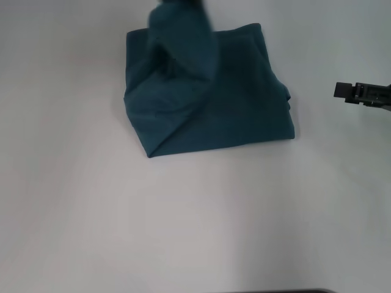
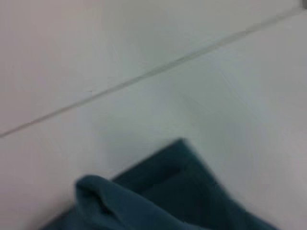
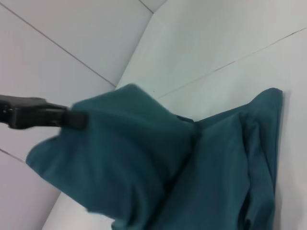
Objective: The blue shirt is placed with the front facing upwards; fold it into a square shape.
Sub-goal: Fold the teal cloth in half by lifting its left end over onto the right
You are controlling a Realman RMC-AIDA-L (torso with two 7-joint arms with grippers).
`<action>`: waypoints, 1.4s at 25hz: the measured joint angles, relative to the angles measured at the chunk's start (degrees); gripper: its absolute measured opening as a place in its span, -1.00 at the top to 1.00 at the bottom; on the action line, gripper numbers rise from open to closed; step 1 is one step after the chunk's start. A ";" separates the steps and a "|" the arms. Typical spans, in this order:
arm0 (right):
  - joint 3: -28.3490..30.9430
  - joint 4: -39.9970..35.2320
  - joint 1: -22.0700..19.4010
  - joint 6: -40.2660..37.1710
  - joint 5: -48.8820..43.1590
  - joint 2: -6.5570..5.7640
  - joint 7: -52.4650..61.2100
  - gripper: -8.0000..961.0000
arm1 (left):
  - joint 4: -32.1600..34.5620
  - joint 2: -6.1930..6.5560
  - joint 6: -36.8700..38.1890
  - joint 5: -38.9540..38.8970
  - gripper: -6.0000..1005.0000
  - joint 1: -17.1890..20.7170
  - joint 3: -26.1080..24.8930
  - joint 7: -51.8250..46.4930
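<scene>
While our left gripper [image 3: 72, 119] pinches a raised flap of the shirt [image 1: 232, 104], we carry it over the folded stack mid-table [image 1: 195, 220] to square it; our right gripper [image 1: 360, 93] idles alongside, jaws unreadable.

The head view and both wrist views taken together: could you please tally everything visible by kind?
Blue shirt, partly folded with one flap lifted: 1
Grippers: 2, the right gripper off to the shirt's right and the left gripper holding the lifted flap
White table: 1
Total: 4
</scene>
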 joint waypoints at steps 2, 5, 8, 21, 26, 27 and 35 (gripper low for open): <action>0.03 0.00 -0.03 0.00 0.00 -0.05 0.04 -0.87 | -4.49 1.96 2.58 -0.30 0.90 3.31 -2.00 0.30; 0.10 0.00 -0.05 0.11 0.00 -0.11 0.20 -0.87 | -9.04 4.07 6.70 -1.26 0.89 7.19 -6.64 1.88; 0.13 0.01 0.00 0.32 0.00 -0.28 0.80 -0.87 | -11.09 5.50 9.48 -1.41 0.89 10.54 -10.22 3.64; -0.05 0.00 0.65 1.40 -0.10 -0.95 2.89 -0.87 | -11.76 9.79 13.04 -0.01 0.89 18.44 -13.86 8.29; -0.09 0.00 0.72 1.56 -0.59 -0.98 3.09 -0.87 | -11.47 11.20 14.53 1.82 0.89 19.32 -16.04 11.47; -0.09 0.00 0.75 1.59 -0.73 -1.00 3.15 -0.87 | -11.46 11.27 14.91 2.81 0.89 19.49 -16.09 11.78; -0.09 0.00 0.86 2.45 -0.82 -1.06 3.42 -0.87 | -11.83 10.93 15.80 10.42 0.89 20.40 -16.34 10.95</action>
